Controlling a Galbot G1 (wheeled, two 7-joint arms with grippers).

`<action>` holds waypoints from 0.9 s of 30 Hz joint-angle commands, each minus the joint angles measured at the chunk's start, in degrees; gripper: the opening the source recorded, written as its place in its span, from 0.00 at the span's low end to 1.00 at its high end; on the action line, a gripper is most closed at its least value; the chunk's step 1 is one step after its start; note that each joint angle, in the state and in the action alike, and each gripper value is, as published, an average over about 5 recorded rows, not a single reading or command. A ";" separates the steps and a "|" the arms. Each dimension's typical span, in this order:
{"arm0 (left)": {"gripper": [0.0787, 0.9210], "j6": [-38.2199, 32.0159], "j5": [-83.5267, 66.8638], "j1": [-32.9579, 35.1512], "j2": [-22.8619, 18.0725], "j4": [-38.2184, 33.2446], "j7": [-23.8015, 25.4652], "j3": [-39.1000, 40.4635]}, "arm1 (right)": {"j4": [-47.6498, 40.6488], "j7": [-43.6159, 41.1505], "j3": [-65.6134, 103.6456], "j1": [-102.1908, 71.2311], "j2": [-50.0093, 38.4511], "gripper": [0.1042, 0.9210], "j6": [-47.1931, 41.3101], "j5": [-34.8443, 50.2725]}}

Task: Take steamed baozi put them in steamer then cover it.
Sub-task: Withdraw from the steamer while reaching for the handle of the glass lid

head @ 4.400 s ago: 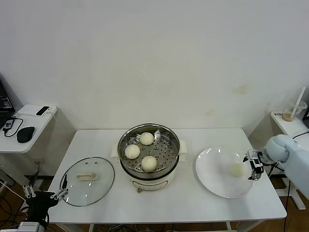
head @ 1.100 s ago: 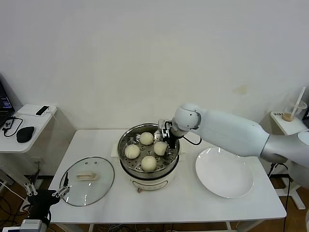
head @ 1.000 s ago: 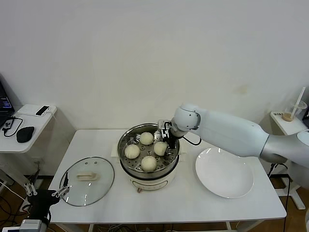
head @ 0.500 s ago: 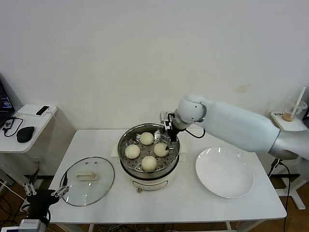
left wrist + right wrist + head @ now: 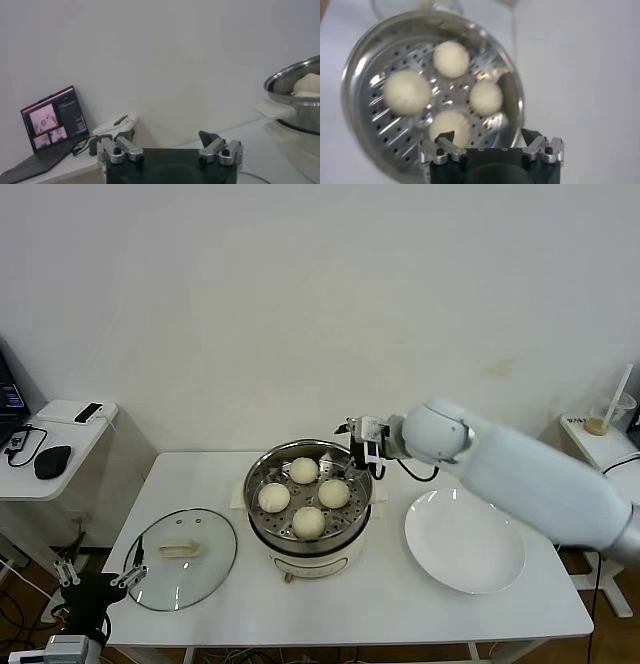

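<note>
The steamer (image 5: 310, 529) stands mid-table with several cream baozi on its perforated tray, one of them nearest the right rim (image 5: 333, 493). My right gripper (image 5: 362, 446) hovers open and empty above the pot's back right rim, clear of the buns. In the right wrist view the steamer (image 5: 365, 65) lies below the open right gripper (image 5: 488, 136), with the closest baozi (image 5: 449, 126) under it. The glass cover (image 5: 180, 556) lies flat on the table to the left, handle up. My left gripper (image 5: 95, 584) waits open off the table's front left corner.
An empty white plate (image 5: 465, 541) sits right of the steamer. A side table at the left holds a mouse (image 5: 52, 461) and a laptop (image 5: 50, 120). A cup with a straw (image 5: 610, 412) stands on a shelf at the far right.
My right gripper let go of the baozi in the steamer, opened, then rose and drew back to the right. The plate is now bare. The left arm stayed put.
</note>
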 commanded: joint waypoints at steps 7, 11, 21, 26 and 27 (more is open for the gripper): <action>0.88 -6.51 4.76 -2.62 -1.69 4.63 -3.68 3.64 | 10.26 27.32 60.77 -65.80 9.55 0.88 37.59 -7.23; 0.88 -7.60 11.46 -3.90 -1.86 8.72 -4.53 4.50 | 10.85 24.39 72.86 -75.99 18.84 0.88 44.76 -5.44; 0.88 -12.25 44.29 -3.44 1.42 17.31 -5.13 3.05 | 11.36 21.48 84.04 -90.12 29.15 0.88 42.56 -1.13; 0.88 -14.89 61.98 0.78 5.37 18.96 -6.37 1.63 | 13.40 23.19 87.86 -95.28 30.30 0.88 39.56 -0.59; 0.88 -15.23 65.04 1.19 5.85 19.56 -6.72 1.85 | 13.41 23.40 88.19 -95.90 30.38 0.88 39.58 -0.91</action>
